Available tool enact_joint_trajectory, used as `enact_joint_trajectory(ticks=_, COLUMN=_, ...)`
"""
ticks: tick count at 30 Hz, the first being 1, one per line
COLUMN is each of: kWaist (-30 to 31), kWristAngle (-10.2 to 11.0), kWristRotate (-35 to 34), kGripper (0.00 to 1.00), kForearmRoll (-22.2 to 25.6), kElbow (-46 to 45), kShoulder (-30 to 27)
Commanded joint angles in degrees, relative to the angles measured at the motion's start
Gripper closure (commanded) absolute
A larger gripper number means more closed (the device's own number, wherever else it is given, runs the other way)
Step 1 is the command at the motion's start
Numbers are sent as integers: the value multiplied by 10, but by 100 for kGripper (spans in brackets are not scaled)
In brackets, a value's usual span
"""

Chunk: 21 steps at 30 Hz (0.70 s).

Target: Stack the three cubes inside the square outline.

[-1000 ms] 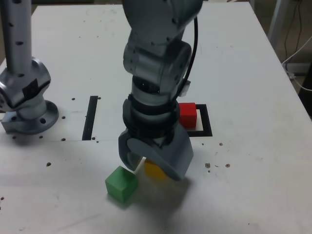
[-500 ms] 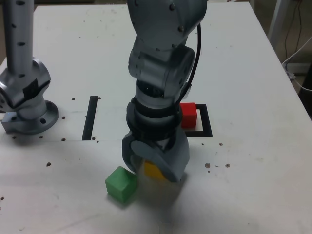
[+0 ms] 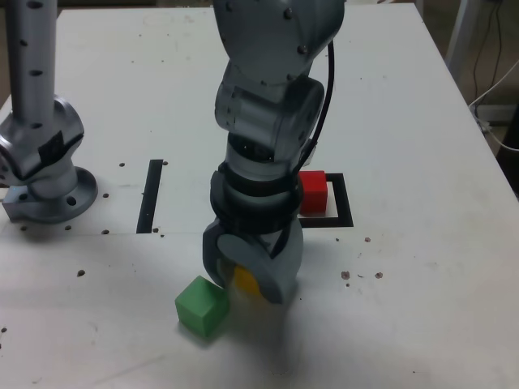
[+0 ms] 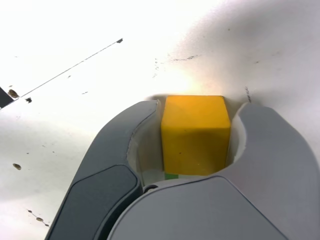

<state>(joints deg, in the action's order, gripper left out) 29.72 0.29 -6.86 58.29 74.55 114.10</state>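
Gripper (image 3: 246, 277) down at the table (image 3: 422, 162), pointing straight at the surface, jaws drawn in narrow around the yellow cube (image 3: 246, 280). In the wrist view, yellow cube (image 4: 195, 134) seated deep between the two grey jaws, both side faces pressed by the pale inner pads, clamped on each side. Gripper (image 4: 196, 142) filling the near half of that view; a sliver of green just under the yellow cube's near edge.

In the exterior view, green cube (image 3: 202, 305) at about 8 o'clock from the gripper, just beside it, one corner close to or touching the nearer jaw; cannot tell which. Turned a little out of line with the table edges.

Red cube (image 3: 313, 191) at roughly 1 o'clock from the gripper, sitting inside the outline (image 3: 344, 207), partly hidden behind the arm (image 3: 272, 105). Outline's black border showing at the red cube's 3 and 6 o'clock sides.

Thin black strip (image 3: 151, 195) at about 10 o'clock from the gripper, well apart. Grey post base (image 3: 45, 166) farther out toward 9 o'clock, near the table edge. Dark specks scattered over the white surface.
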Motion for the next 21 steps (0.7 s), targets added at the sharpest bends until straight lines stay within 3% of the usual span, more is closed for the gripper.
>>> enact_joint_trajectory(ticks=1, kWaist=-1, kWristAngle=-1, kWristRotate=1, kGripper=67, kForearmRoll=-10, kElbow=1, kShoulder=-3)
enact_joint_trajectory(ticks=7, kWaist=-1, kWristAngle=-1, kWristRotate=1, kGripper=71, kForearmRoll=-36, kElbow=-2, kShoulder=-4)
enact_joint_trajectory(ticks=13, kWaist=-2, kWristAngle=5, kWristRotate=1, kGripper=70, kForearmRoll=-21, kElbow=7, kShoulder=-21)
enact_joint_trajectory(ticks=17, kWaist=-14, kWristAngle=24, kWristRotate=1, kGripper=71, kForearmRoll=19, kElbow=27, kShoulder=-35)
enact_joint_trajectory(ticks=21, kWaist=-49, kWristAngle=45, kWristRotate=18, kGripper=71, kForearmRoll=104, kElbow=72, kShoulder=-47)
